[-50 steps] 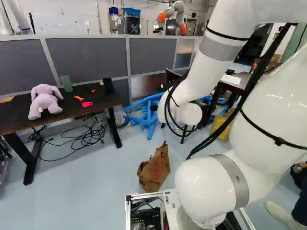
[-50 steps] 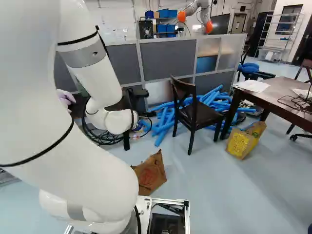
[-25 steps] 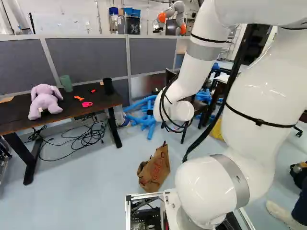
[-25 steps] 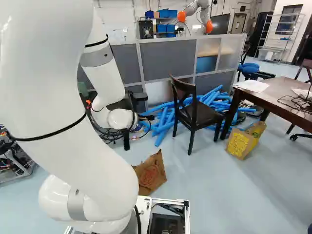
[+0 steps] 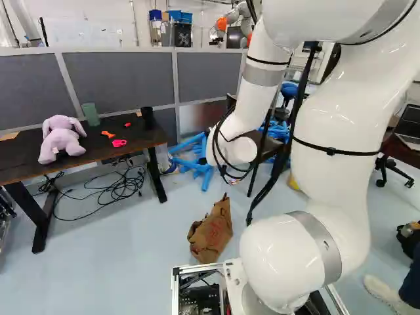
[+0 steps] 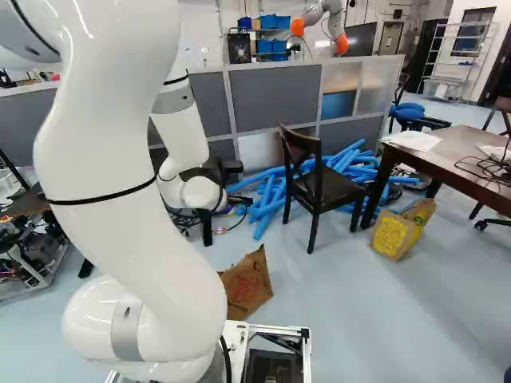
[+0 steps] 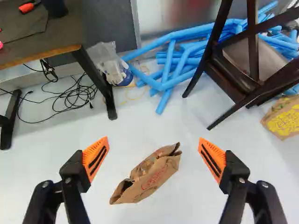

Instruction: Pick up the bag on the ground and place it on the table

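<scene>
**One wide-open black gripper with orange pads (image 7: 154, 141), one crumpled brown paper bag (image 7: 156, 179) still ungrasped**

Left base view: the white arm (image 5: 331, 157) has just swung toward nine o'clock, probably lining up for the pick. Compared with half a second ago, only the arm differs; base and bag have not moved. From the bag, the dark-topped table (image 5: 98, 152), the likely goal, lies at ten o'clock.

Right base view: the arm's big lower link has shifted toward three o'clock. From the bag, a dark wooden chair (image 6: 329, 190) stands at one o'clock.

Wrist view: the fingers stand far apart, holding nothing; the bag lies on the pale floor (image 7: 196, 200) beyond them, framed between. Lowering seems next.
</scene>
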